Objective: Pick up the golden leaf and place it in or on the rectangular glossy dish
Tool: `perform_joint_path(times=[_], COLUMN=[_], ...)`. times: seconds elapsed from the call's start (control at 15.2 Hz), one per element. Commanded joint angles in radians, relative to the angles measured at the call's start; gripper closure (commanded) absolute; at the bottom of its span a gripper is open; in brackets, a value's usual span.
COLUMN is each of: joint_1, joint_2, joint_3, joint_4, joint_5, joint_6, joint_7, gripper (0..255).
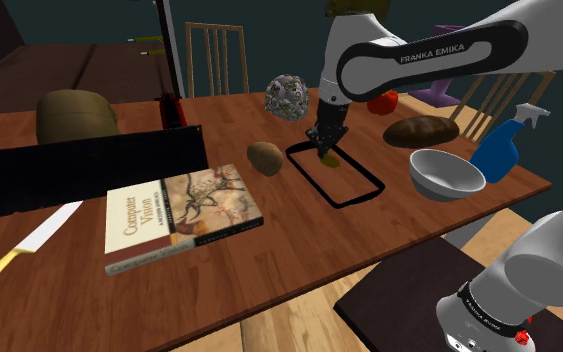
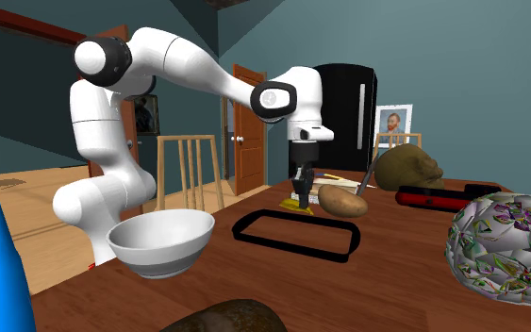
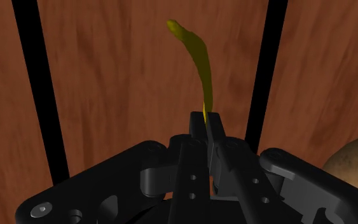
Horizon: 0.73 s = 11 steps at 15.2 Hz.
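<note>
Golden leaf [image 3: 196, 57] hangs pinched in the closed claw [image 3: 206, 118] just above the black-rimmed dish [image 1: 309, 178]; pickup looks done, lowering and release remain.

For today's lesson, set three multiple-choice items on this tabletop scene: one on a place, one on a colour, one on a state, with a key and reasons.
1. The all-black two-finger gripper hangs above:
A) the black-rimmed rectangular dish
B) the Computer Vision book
C) the white round bowl

2. The trigger spray bottle has a body that is:
A) red
B) blue
C) green

3. The gripper's fingers are:
A) wide open
B) shut on nothing
C) shut on the thin golden-yellow leaf

Key:
1 A, because the wrist view shows the dish's black rims on either side of the gripper.
2 B, because the bottle's body is plainly blue in the shoulder view.
3 C, because the leaf's lower end sits clasped between the fingers.
</note>
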Motion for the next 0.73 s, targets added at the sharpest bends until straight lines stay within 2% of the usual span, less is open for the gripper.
perform_joint_path(times=[0.0, 0.13, 0.2, 0.53, 0.66], joint_1=[0.000, 0.000, 0.000, 0.000, -0.001], joint_2=[0.000, 0.000, 0.000, 0.000, -0.016], joint_3=[0.000, 0.000, 0.000, 0.000, -0.003], joint_4=[0.000, 0.000, 0.000, 0.000, 0.051], joint_5=[0.000, 0.000, 0.000, 0.000, 0.004], joint_6=[0.000, 0.000, 0.000, 0.000, -0.066], joint_7=[0.000, 0.000, 0.000, 0.000, -0.004], gripper=[255, 255, 0, 0, 0])
